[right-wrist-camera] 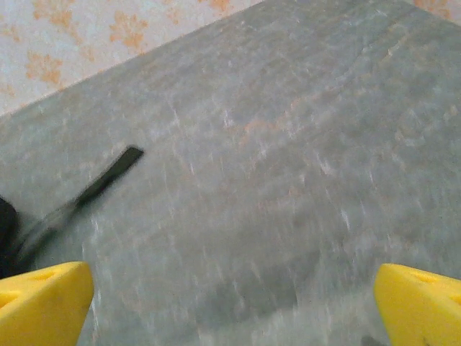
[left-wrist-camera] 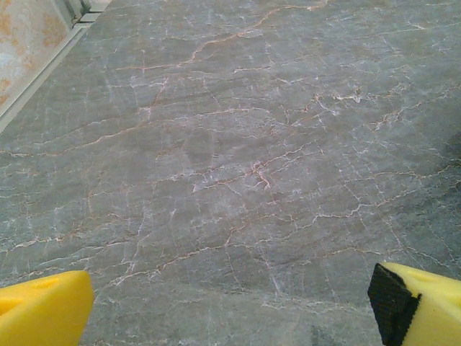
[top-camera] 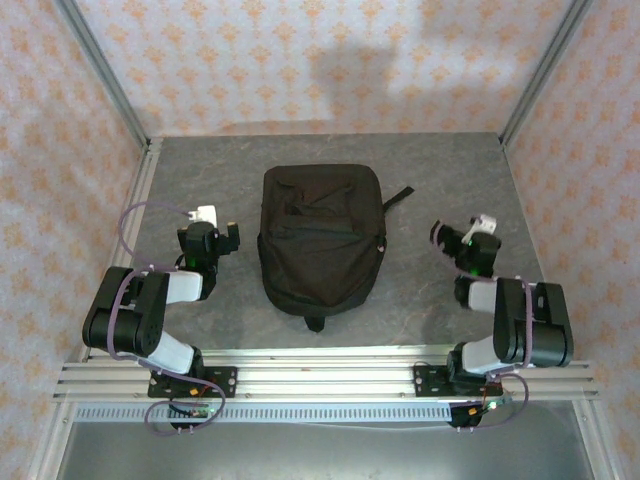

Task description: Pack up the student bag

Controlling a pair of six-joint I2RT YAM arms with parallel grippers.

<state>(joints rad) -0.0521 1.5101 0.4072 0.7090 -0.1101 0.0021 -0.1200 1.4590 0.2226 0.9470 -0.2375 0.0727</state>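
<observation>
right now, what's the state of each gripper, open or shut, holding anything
Left yellow-fingered gripper: open wide, holding nothing.
Right yellow-fingered gripper: open wide, holding nothing.

Open tabletop (top-camera: 190,170) either side of student bag (top-camera: 320,240), narrower strip behind. Obstacles: student bag mid-tabletop, strap (top-camera: 398,196) poking out far-right. Boxed in by walls (top-camera: 60,150) left, right, far.

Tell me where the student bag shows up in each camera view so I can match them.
Top external: student bag at the centre of the table, strap poking out at its upper right.
Right wrist: its black edge at far left, that strap trailing onto the table.
Left wrist: veined table surface ahead.
Shared landmark: the grey veined table.
</observation>
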